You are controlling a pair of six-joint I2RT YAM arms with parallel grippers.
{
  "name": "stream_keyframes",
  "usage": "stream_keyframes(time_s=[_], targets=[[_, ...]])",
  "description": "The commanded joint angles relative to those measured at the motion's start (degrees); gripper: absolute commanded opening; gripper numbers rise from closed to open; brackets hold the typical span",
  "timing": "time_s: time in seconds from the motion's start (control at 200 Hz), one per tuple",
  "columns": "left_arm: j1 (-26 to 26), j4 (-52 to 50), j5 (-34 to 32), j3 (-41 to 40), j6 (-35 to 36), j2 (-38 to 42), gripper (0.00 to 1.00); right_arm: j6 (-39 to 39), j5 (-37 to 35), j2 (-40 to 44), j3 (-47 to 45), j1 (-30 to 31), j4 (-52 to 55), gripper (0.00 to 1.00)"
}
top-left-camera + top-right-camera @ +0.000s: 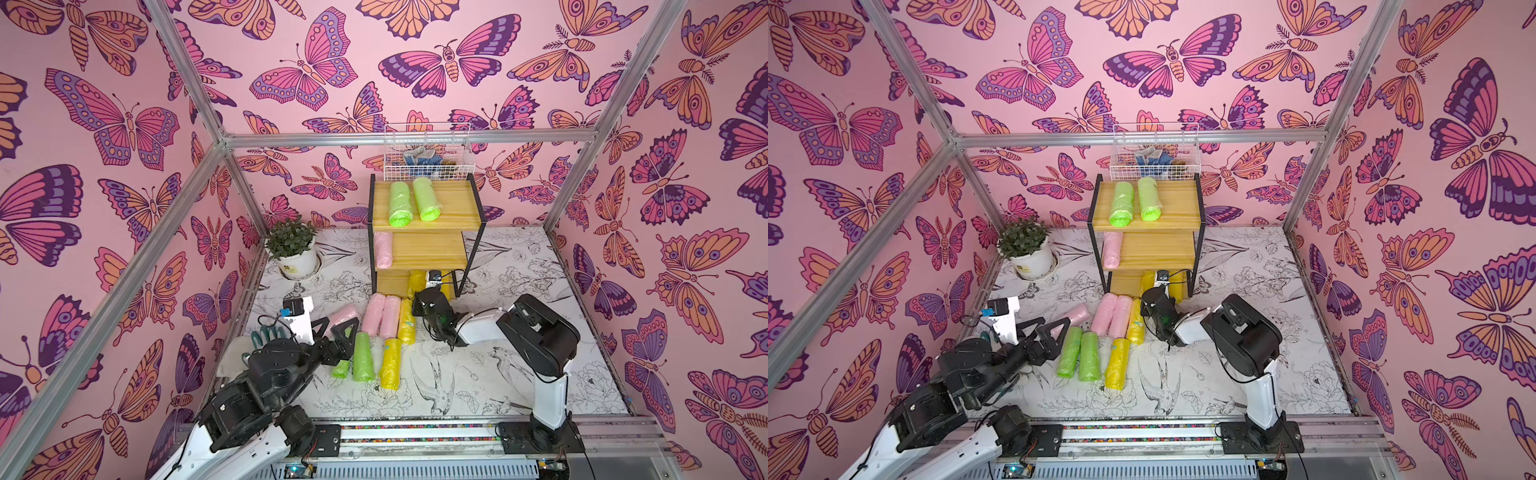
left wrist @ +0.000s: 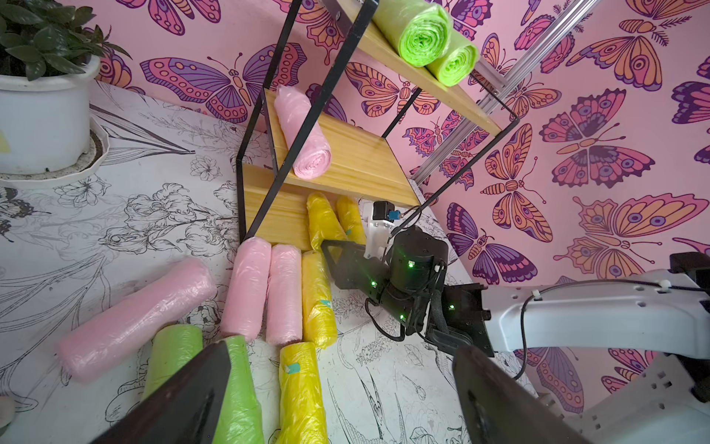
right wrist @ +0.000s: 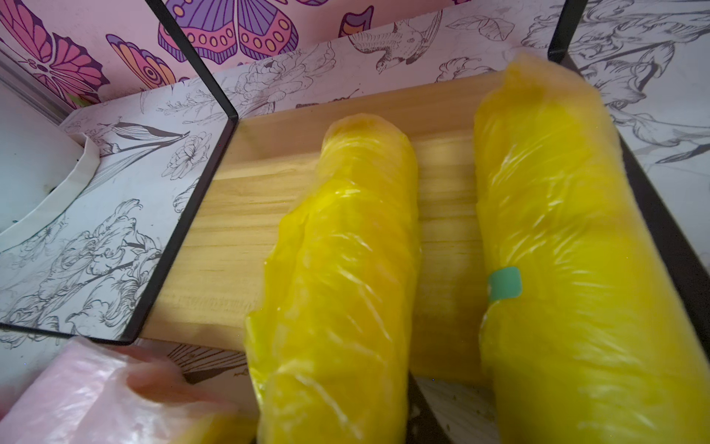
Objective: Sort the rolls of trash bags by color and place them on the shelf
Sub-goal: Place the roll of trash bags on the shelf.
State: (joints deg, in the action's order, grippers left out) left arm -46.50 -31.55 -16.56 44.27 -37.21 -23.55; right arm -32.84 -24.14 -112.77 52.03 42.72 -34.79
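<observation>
- Yellow rolls (image 3: 345, 238), two, lie side by side on the lowest board of the shelf (image 3: 238, 215).
- Right gripper (image 2: 340, 255) sits beside them; its jaws are partly open.
- Left gripper (image 1: 340, 326) is spread wide and empty, near green rolls (image 1: 1090, 357) on the tabletop (image 1: 1204, 374).

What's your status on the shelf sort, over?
Left gripper open over loose rolls; right gripper at bottom tier, jaws partly open. Shelf: green pair top, pink roll middle, yellow pair bottom. Seven loose on table. Nothing blocking.
</observation>
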Motion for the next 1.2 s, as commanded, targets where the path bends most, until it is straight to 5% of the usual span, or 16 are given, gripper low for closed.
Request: stream_keyframes(time_s=[0.0, 0.15, 0.656, 1.197], targets=[[0.2, 0.8, -0.2, -1.0, -0.5, -0.7, 0.97, -2.4, -2.4, 0.8, 3.1, -5.2, -3.0, 0.53], [0.2, 0.8, 0.4, -0.8, -0.5, -1.2, 0.97, -2.8, -0.9, 3.2, 1.9, -5.2, -2.8, 0.64], [0.2, 0.3, 0.6, -3.0, -0.6, -0.9, 0.96, -2.7, 8.4, 14.0, -1.6, -5.0, 1.8, 0.79], [0.1, -5.3, 8.8, -3.3, -6.1, -11.7, 0.93, -1.3, 12.3, 35.4, -4.4, -1.4, 19.0, 0.73]])
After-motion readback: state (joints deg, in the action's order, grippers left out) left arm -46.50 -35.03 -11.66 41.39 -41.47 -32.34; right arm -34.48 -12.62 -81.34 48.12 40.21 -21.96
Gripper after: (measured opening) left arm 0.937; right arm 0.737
